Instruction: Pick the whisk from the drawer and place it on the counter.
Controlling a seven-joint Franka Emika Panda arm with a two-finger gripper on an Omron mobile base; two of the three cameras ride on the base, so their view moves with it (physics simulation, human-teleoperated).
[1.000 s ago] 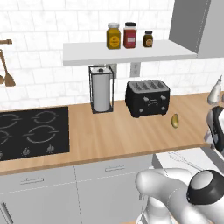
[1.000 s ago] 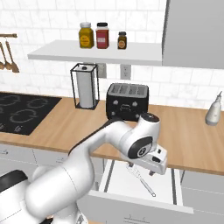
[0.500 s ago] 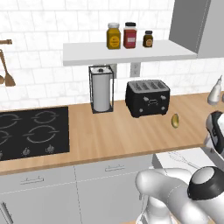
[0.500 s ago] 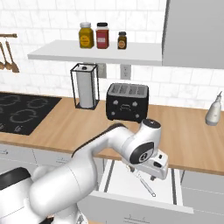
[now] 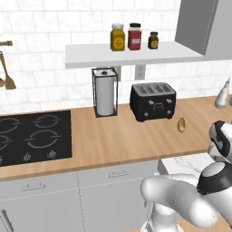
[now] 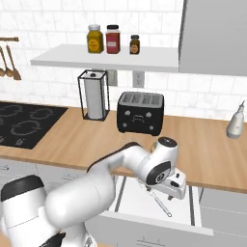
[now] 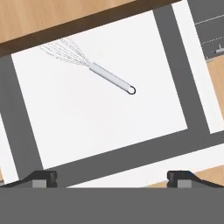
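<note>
The drawer (image 6: 132, 195) stands pulled out below the counter (image 6: 87, 135), its white inside (image 7: 109, 118) facing up. Inside lies the whisk (image 7: 111, 78), flat, its slim silvery handle ending in a small ring, its faint wire loops (image 7: 65, 50) reaching toward the counter edge (image 7: 43, 17). From the right base camera the whisk handle (image 6: 162, 206) shows beside my hand. My gripper (image 7: 112, 178) hangs above the drawer, open, both fingertips (image 7: 43, 177) apart from the whisk and nothing between them. It hovers over the drawer's right half (image 6: 172, 187).
On the counter stand a black toaster (image 6: 140, 113), a paper towel holder (image 6: 94, 95), a pale bottle (image 6: 236, 123) at the far right and a small yellow-green oval (image 5: 181, 125). A black stovetop (image 6: 24, 123) lies left. A shelf (image 6: 106, 57) with jars hangs above.
My hand has drifted slightly right and lower over the drawer. The jaws stay wide apart and the whisk has not moved.
</note>
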